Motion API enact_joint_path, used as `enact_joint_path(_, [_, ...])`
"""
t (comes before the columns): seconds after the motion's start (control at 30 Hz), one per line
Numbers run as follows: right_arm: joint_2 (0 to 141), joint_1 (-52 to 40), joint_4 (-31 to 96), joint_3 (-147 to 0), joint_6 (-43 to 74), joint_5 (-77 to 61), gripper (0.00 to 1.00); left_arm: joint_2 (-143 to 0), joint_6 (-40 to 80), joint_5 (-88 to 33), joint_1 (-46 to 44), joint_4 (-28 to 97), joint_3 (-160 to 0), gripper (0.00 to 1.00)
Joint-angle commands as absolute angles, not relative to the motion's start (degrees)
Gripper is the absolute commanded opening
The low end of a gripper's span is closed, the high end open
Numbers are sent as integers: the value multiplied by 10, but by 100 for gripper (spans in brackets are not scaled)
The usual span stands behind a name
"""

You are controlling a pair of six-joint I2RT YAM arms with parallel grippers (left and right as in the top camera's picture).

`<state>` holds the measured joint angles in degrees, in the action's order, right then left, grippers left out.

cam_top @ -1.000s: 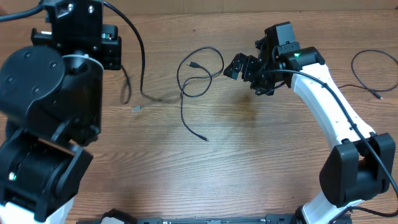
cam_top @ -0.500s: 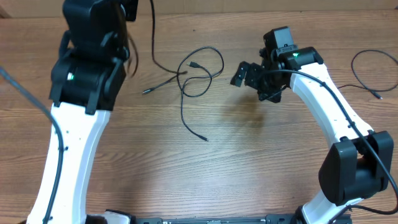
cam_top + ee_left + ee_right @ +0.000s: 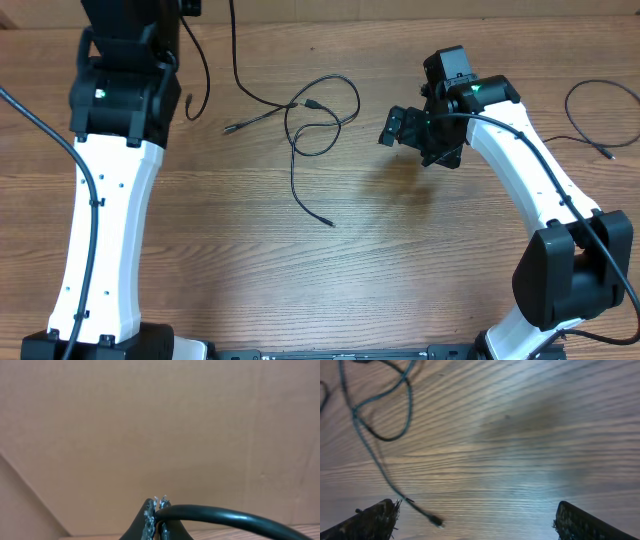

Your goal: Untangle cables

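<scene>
The left gripper (image 3: pixel 159 502) is pressed together on the lifted cable (image 3: pixel 237 70), which hangs from the top edge down to the counter (image 3: pixel 420 260). Its plug end lies just left of the looped cable (image 3: pixel 322 108). Both look light, limp and thin, likely to slide through a loose pinch, so the best hold is probably near a plug or on a free run away from the crossing. Where the two meet at the loop's left edge, I cannot tell whether they are hooked. The right gripper (image 3: pixel 475 522) hovers spread wide, empty, just right of the loop. A spare cable (image 3: pixel 590 122) lies well apart at far right, and nothing blocks the way.
</scene>
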<state>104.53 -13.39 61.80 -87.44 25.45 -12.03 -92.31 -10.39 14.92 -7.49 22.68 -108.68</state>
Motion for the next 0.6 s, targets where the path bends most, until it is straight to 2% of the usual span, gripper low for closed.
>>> enact_joint_path(0.0, [1051,-136,597,-873,256,-173,100,-937,-83,138,-47,244,-1089,4])
enact_joint_path(0.57, [1057,-179,570,-873,270,-170,100,-1127,-26,136,8,309,-1089,4])
